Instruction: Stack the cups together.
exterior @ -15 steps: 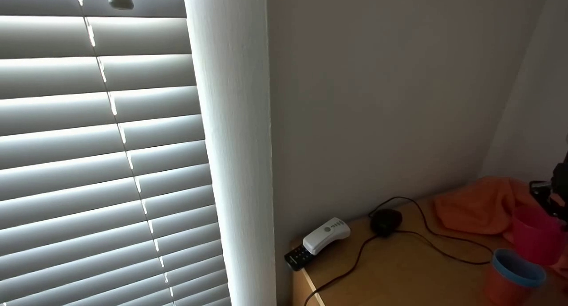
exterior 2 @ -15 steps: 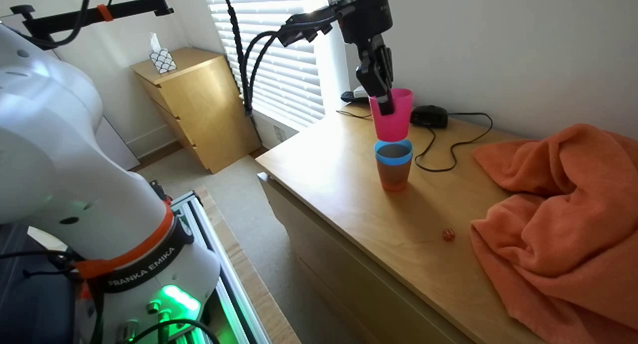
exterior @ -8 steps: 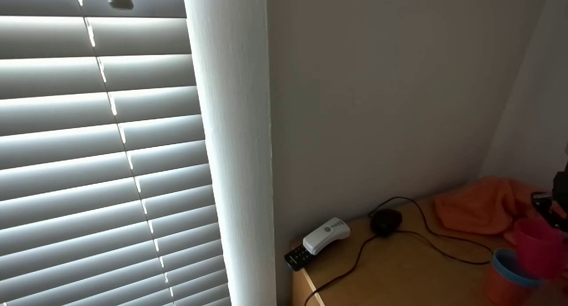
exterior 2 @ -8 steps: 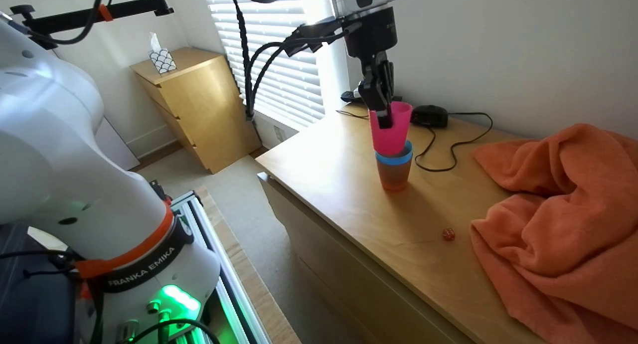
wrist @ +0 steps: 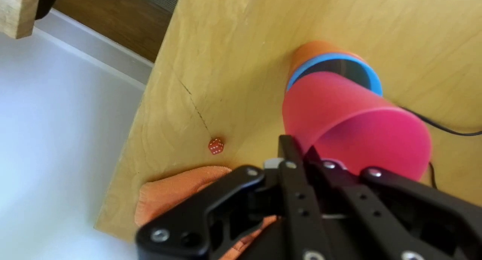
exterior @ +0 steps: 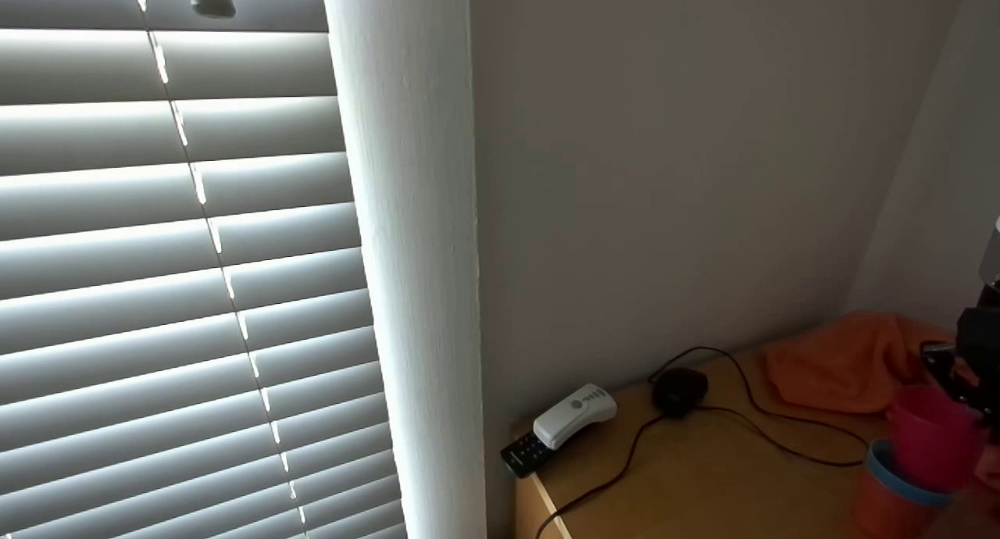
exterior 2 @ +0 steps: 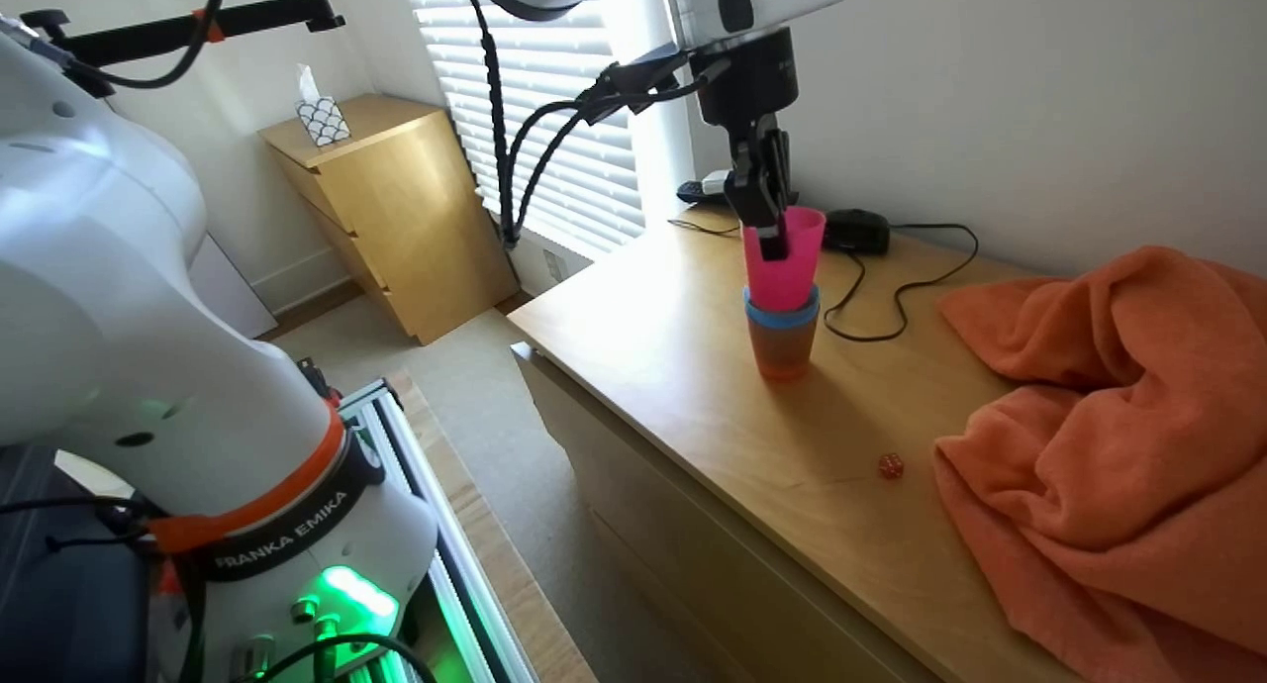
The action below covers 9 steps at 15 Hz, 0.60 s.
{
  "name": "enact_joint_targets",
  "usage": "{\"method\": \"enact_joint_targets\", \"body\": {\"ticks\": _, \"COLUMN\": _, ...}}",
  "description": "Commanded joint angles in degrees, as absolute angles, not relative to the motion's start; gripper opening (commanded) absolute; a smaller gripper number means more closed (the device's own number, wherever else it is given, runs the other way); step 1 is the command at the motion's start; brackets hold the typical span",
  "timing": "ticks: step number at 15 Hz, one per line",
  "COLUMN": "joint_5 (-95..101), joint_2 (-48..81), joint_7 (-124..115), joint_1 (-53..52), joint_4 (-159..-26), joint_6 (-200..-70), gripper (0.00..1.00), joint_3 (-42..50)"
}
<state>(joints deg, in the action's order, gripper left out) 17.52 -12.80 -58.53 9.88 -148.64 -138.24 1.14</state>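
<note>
Three cups: the end effector (wrist: pixel 300 147) pinches the one pink cup (exterior 2: pixel 795 269) by its wall, over one blue cup (wrist: pixel 348 69) nested in one orange cup (exterior 2: pixel 782 354).
The orange cup stands upright on the counter (exterior 2: pixel 633 317); the pink cup's base appears to be within the blue cup's mouth, though how deep I cannot tell. One red die (wrist: pixel 215 146) shows in the wrist view and in an exterior view. One tissue box (exterior 2: pixel 324 122) shows only in an exterior view; the buttons of one white handset (exterior: pixel 574 415) and one black remote (exterior: pixel 526 454) are likewise clear only in an exterior view. In the wrist view, from the end effector, the pink cup extends toward two o'clock, the blue cup lies at one, the die at nine, one orange cloth (wrist: pixel 171 196) at eight.
</note>
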Motion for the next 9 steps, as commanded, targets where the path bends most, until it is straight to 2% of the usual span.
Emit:
{"method": "enact_joint_targets", "body": {"ticks": 1, "joint_5": 16.4, "joint_2": -11.7, "joint_7": -57.6, "joint_1": 10.1, "joint_4": -148.4, "joint_6": -139.9, "gripper": 0.01, "joint_3": 1.4}}
{"method": "enact_joint_targets", "body": {"ticks": 9, "joint_5": 15.8, "joint_2": -9.6, "joint_7": -57.7, "joint_1": 9.8, "joint_4": -147.4, "joint_6": -140.4, "gripper": 0.01, "joint_3": 1.6}}
